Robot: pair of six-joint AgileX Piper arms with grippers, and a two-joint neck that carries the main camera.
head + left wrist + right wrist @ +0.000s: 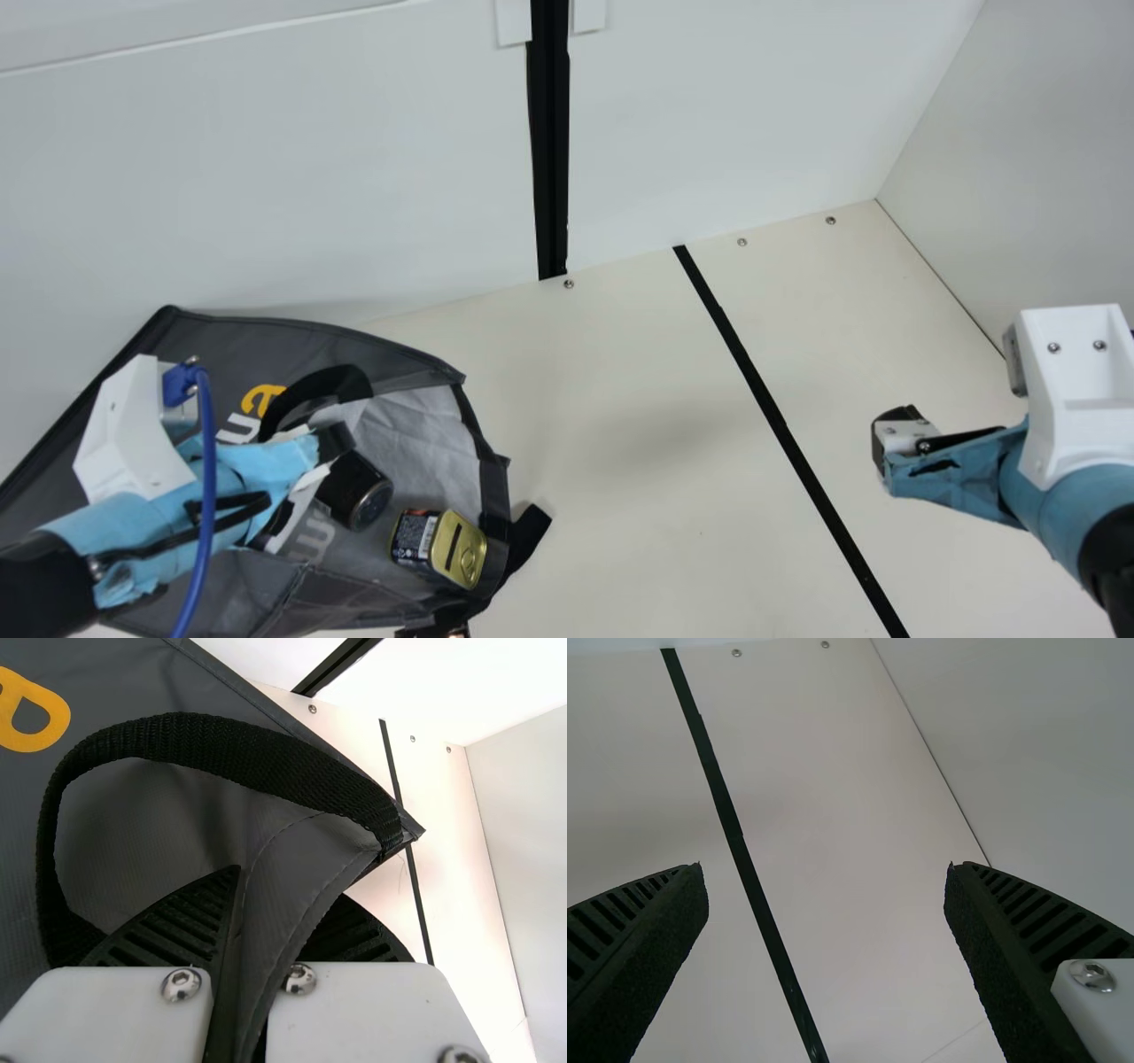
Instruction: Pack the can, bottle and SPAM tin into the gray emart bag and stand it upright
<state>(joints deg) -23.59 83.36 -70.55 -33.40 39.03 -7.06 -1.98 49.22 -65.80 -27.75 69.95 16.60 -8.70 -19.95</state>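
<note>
In the main view my left gripper is over the gray bag, which lies slanted at the left with its mouth to the right. The left wrist view shows my left gripper shut on a fold of the gray bag, beside its black strap. A dark round container, can or bottle I cannot tell, lies inside the mouth. Next to it is the SPAM tin, its gold end facing out. My right gripper is held over the table's right side; its fingers are wide apart around nothing.
A coppery object pokes in at the bottom edge, by the bag's lower corner. The bag's loose strap extends onto the cream table. A black strip crosses the table; white walls stand behind and at the right.
</note>
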